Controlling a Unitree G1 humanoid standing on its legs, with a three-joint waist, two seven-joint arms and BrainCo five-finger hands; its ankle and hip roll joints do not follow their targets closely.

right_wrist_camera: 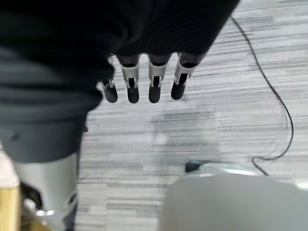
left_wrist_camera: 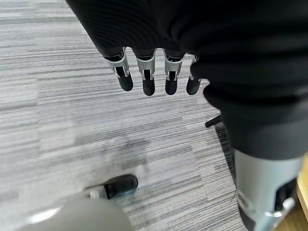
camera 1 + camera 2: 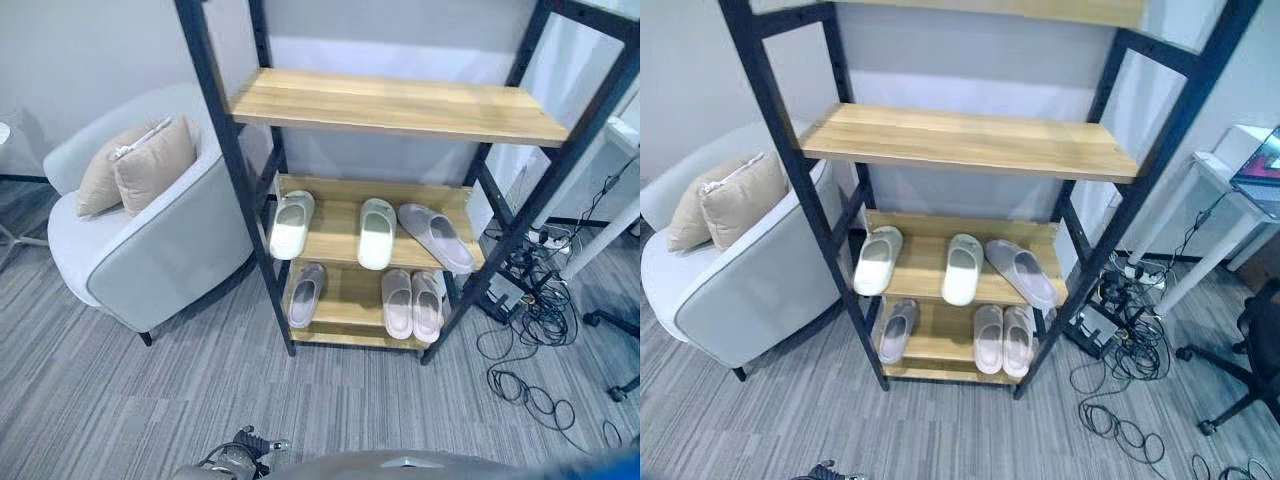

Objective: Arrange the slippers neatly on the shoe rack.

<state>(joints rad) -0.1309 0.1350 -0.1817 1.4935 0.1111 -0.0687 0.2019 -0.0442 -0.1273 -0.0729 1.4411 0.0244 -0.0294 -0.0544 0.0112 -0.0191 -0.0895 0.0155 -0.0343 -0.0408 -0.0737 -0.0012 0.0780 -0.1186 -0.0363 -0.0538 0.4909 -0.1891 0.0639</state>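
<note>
The shoe rack has a black frame and wooden shelves. On its middle shelf lie two white slippers and a grey slipper set at an angle, heel towards the front right post. The bottom shelf holds one grey slipper at the left and a pale pink pair side by side at the right. The upper shelf is bare. My left hand hangs over the carpet with straight fingers and holds nothing. My right hand hangs the same way, open.
A grey armchair with two beige cushions stands close to the rack's left side. Loose cables and a power strip lie on the floor right of the rack. A white table leg and an office chair base stand further right.
</note>
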